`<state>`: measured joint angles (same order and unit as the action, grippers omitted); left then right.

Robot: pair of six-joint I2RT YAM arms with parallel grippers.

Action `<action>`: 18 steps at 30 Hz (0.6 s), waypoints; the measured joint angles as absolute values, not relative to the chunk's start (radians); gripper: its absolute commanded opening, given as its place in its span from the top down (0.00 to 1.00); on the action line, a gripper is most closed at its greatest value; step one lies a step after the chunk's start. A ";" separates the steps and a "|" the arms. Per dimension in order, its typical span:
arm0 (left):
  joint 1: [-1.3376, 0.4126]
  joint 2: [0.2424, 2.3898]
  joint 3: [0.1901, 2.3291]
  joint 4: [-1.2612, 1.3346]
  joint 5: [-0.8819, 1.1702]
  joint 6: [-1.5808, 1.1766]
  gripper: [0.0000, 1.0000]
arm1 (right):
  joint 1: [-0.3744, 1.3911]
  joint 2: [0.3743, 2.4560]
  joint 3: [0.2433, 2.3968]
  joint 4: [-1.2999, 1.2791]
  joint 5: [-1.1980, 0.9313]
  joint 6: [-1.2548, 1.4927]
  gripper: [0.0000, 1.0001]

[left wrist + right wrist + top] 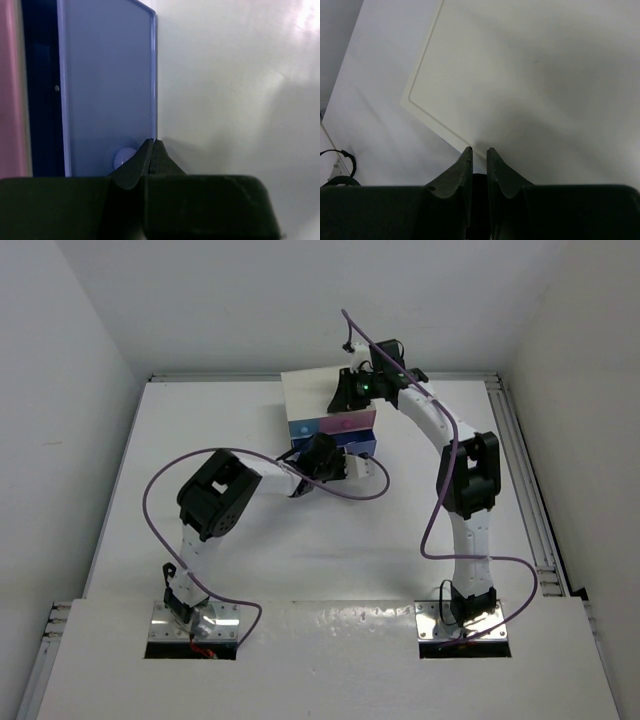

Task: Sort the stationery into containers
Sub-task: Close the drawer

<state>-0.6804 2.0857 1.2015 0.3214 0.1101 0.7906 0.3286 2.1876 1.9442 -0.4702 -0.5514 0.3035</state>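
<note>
My left gripper point(153, 143), pressed together, sat at the edge of the periwinkle drawer point(107, 85), a flat front with a pale round knob point(124, 157). My right gripper point(479, 150), narrowly parted and empty, hovered over the white cabinet point(530, 75) at the table's point(250, 560) far side.

The left fingers point(132, 170) are seen pressed together, their tips lined up with the periwinkle-blue drawer's point(107, 75) right edge, just beside its pale knob point(123, 158).

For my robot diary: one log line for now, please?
left pincer: shut, at periwinkle drawer | right pincer: slightly open, over white cabinet
</note>
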 measured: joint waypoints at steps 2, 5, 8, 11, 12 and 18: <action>-0.682 2.096 1.229 0.312 0.077 0.772 1.00 | 0.328 2.188 1.943 -0.467 -0.554 0.308 0.83; -0.682 2.115 1.292 0.268 0.014 0.738 1.00 | 0.327 2.188 1.940 -0.463 -0.556 0.315 0.84; -0.681 2.120 1.339 0.249 -0.032 0.725 1.00 | 0.326 2.188 1.940 -0.461 -0.560 0.319 0.84; -0.681 2.120 1.353 0.249 -0.056 0.728 1.00 | 0.324 2.188 1.939 -0.459 -0.563 0.323 0.84; -0.681 2.120 1.353 0.247 -0.060 0.734 1.00 | 0.324 2.189 1.939 -0.458 -0.564 0.326 0.84; -0.681 2.126 1.362 0.234 -0.069 0.785 1.00 | 0.323 2.189 1.938 -0.456 -0.570 0.334 0.84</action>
